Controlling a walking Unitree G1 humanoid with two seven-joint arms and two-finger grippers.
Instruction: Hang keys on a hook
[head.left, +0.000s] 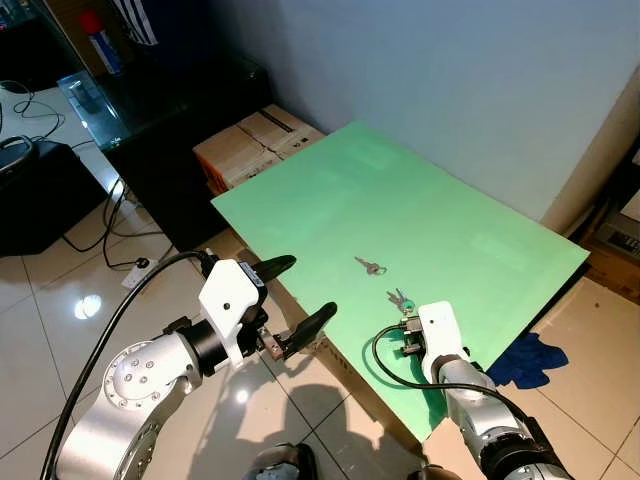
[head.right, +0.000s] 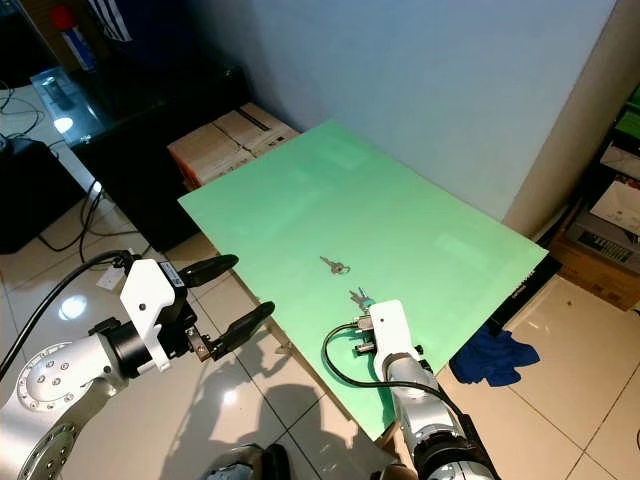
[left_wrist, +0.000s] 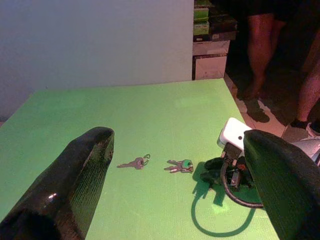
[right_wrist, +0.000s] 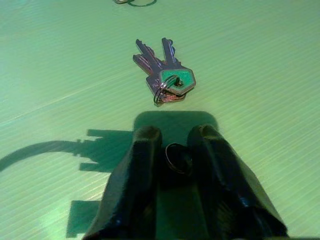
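Two key sets lie on the green table. A plain silver pair lies nearer the middle. A bunch with a green head and a ring lies closer to the front edge. My right gripper rests low on the table just short of the green-headed bunch, fingers pressed close together, not touching the keys. A small dark round part sits in the slit between them. My left gripper hangs open off the table's front left edge, facing both key sets.
Cardboard boxes and a black glass cabinet stand left of the table. A blue cloth lies on the tiled floor at the right. A blue wall backs the table. A person's legs stand beyond the right side.
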